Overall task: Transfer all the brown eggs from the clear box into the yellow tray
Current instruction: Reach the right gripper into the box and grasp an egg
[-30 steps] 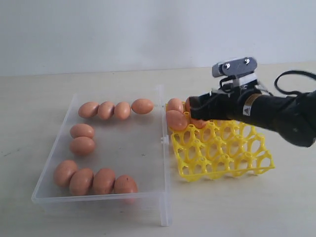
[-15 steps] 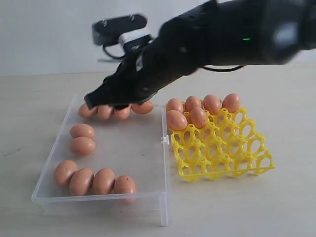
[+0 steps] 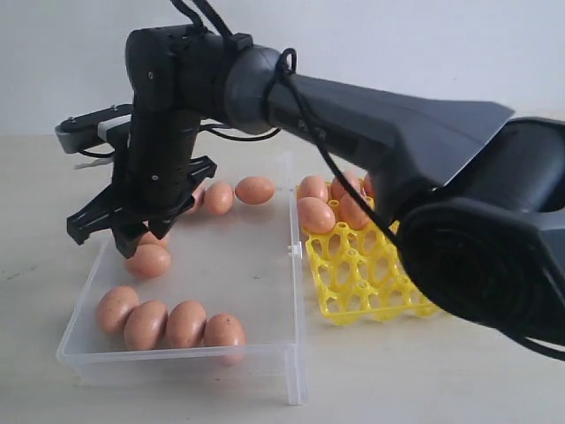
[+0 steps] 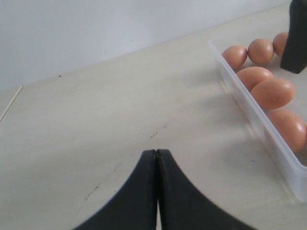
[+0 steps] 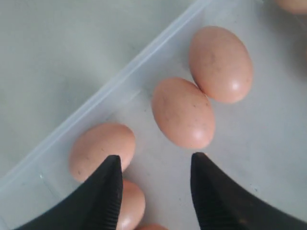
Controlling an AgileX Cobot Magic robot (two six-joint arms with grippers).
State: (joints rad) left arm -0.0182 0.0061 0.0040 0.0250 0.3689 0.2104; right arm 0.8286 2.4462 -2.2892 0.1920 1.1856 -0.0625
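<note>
The brown eggs (image 3: 186, 323) are lying in two places. Most are sitting loose on the floor of the clear box (image 3: 238, 274): a row along its near wall, a couple by its left wall and more along the far wall. A few are already sitting in cups at the far-left part of the yellow tray (image 3: 353, 283), which is standing just beside the box's right wall. The cups in view nearer the camera are standing empty, and the arm is hiding part of the tray, so the job looks well short of done.

The right gripper (image 5: 156, 160) is hanging fingers-down over the left side of the box, jaws moderately apart with nothing between them. That gap seems suited to straddling an egg across its narrow width. It appears to be lining up on the nearest egg (image 5: 183, 112), which is touching a neighbour, so a careless close could nudge both.

The right arm (image 3: 371, 115) is stretching across from the tray side to reach the eggs by the left wall.

The left gripper (image 4: 156, 154) is waiting over the bare table (image 4: 96, 120) outside the box, jaws pressed together, probably keeping clear.
</note>
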